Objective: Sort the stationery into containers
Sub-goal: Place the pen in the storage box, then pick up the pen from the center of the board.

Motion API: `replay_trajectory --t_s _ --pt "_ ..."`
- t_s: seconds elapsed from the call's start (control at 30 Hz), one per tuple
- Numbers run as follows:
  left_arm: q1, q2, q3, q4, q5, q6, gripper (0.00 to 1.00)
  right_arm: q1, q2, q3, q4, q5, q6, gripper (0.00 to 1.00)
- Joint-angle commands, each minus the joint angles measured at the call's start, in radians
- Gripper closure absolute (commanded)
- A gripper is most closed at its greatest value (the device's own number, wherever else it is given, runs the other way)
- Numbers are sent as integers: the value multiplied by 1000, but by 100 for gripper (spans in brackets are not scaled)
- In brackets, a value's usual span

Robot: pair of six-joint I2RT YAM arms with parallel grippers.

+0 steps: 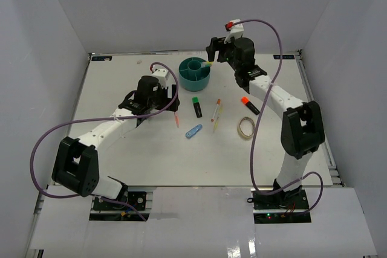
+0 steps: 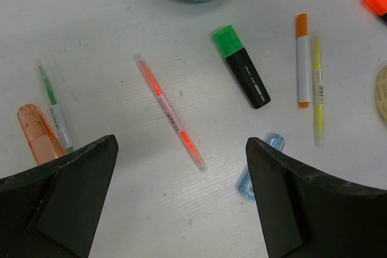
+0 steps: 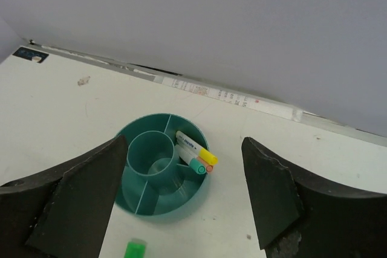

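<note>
1. Right pincer (image 3: 184, 143), jaws apart and empty, hangs tilted over the round teal plastic organizer (image 3: 163, 212); white capped markers (image 3: 195, 151) lie in one outer compartment.
2. Best practice: rise clear of the rim before swinging away.
3. Left pincer (image 2: 181, 142), jaws wide, points down over a thin pink pen (image 2: 169, 112) on the white surface (image 2: 121, 28), arm stretched forward.

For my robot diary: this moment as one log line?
left gripper open over red pen; right gripper open near teal organizer; markers in outer compartment
</note>
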Motion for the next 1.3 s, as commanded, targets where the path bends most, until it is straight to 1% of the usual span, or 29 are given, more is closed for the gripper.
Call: replay_trajectory --t_s 0.0,0.03,0.07,0.17,0.2,0.23,0.27,0.3,0.33,0.37,0.4,0.43,0.5,0.6,0.63,0.7,0.77,0.83,0.87,1.0,1.27 --pt "4 -22 44 -13 61 -34 2 -7 -149 -63 -143 91 -3 17" --pt "2 -21 49 -16 79 -40 2 -5 -209 -87 -174 122 6 17" --pt "-6 -12 61 -22 102 -61 2 -7 -240 -138 -230 137 30 15" --pt "-38 30 105 -50 118 -94 2 -11 -375 -222 -300 162 67 9" --pt "-77 45 149 -77 107 -101 2 -13 -410 -276 -320 165 81 6" --pt "-104 60 174 -91 87 -101 2 -13 -477 -304 -346 166 90 5" --pt "-128 77 196 -103 66 -98 2 -14 -511 -331 -384 165 100 4" --pt "-175 117 238 -125 18 -97 2 -13 -546 -359 -399 163 112 2" --pt "-196 137 259 -136 15 -107 2 -13 -617 -414 -424 166 126 2" --pt "-223 159 279 -149 -23 -115 2 -14 -651 -443 -432 168 136 4" --pt "-233 200 297 -156 -31 -127 2 -14 -687 -472 -436 166 146 5" --pt "-242 221 331 -160 -33 -149 3 -13 -761 -527 -442 165 164 6" --pt "-259 278 358 -163 -34 -169 5 -13 -862 -577 -447 163 176 7" --pt "-285 338 426 -176 -43 -189 12 -13 -956 -661 -450 156 187 6" --pt "-292 379 459 -179 -72 -192 16 -14 -1006 -680 -456 163 187 6" --pt "-309 415 493 -194 -97 -189 20 -14 -1065 -723 -470 179 189 6" --pt "-315 472 547 -212 -106 -187 26 -14 -1096 -752 -485 188 189 6" --pt "-320 505 572 -219 -109 -184 30 -14 -1125 -764 -507 189 189 6" --pt "-323 540 595 -225 -111 -183 33 -14 -1133 -770 -514 189 192 6" --pt "-329 614 633 -231 -108 -192 39 -16 -1177 -804 -534 193 204 6" --pt "-342 702 670 -238 -123 -198 43 -16 -1228 -838 -538 182 204 7"
